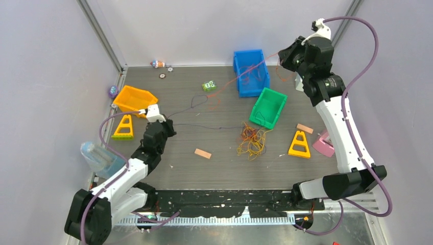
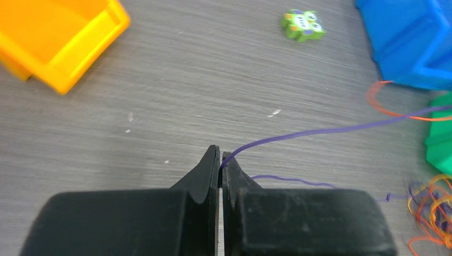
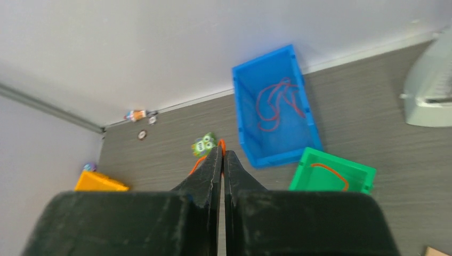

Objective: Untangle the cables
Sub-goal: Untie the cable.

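Observation:
A tangle of orange, yellow and red cables [image 1: 253, 142] lies mid-table, in front of the green bin. My left gripper [image 2: 220, 159] is low over the table at the left, shut on a thin purple cable [image 2: 320, 130] that runs right toward the tangle. My right gripper [image 3: 222, 154] is raised at the back right, above the blue bin, shut on an orange-red cable [image 3: 198, 165]. That cable [image 1: 240, 76] slants down to the table near the green toy. Loose red cable [image 3: 272, 104] lies in the blue bin.
An orange bin [image 1: 134, 99] sits back left, a blue bin [image 1: 238, 74] at the back and a green bin [image 1: 280, 109] beside it. Two yellow triangular stands [image 1: 124, 127] [image 1: 299, 144], a green toy [image 1: 209, 86], wooden blocks [image 1: 202, 153] [image 1: 305, 128] and a plastic bottle [image 1: 99, 157] are scattered around.

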{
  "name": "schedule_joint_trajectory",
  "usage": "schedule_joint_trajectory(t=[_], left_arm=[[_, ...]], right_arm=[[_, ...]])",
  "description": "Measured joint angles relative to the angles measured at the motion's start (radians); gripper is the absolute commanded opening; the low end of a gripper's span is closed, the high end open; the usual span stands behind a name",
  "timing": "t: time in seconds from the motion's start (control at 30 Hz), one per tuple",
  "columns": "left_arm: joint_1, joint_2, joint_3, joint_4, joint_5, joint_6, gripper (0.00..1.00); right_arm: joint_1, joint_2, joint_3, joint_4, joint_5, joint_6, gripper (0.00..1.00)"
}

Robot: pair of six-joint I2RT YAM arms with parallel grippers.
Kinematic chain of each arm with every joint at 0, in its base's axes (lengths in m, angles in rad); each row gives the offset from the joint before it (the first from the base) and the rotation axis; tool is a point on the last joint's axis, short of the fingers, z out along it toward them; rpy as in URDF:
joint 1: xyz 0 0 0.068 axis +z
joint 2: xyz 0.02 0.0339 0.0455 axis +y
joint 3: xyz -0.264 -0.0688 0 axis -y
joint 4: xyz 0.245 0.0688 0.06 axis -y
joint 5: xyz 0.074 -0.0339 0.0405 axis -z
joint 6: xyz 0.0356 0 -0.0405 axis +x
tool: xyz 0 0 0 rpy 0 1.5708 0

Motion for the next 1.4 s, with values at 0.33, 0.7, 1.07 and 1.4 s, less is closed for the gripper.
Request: schedule_joint_trajectory(t=[0.33,0.7,1.07,1.4], left_arm=[[0.188,0.033,-0.023,-0.085,0.055,-0.221,0.00],[0.191,0.041,-0.023,-0.091,0.105,-0.251,0.00],[0.176,0.000,-0.023,-0.085,0.213,-0.234,0.00],[0.087,0.013,-0.010,-0.072,0.243,-0.225,0.00]], right_arm=[[-0.130,-0.065,0.000,-0.050,0.243,0.000,0.05],[-0.141,-0.084,0.007,0.010,0.157,-0.005,0.05],[-0.141,0.073,0.087,0.097,-0.043,-0.020,0.05],[-0.140,0.247,0.329,0.298,-0.256,-0.034,0.05]])
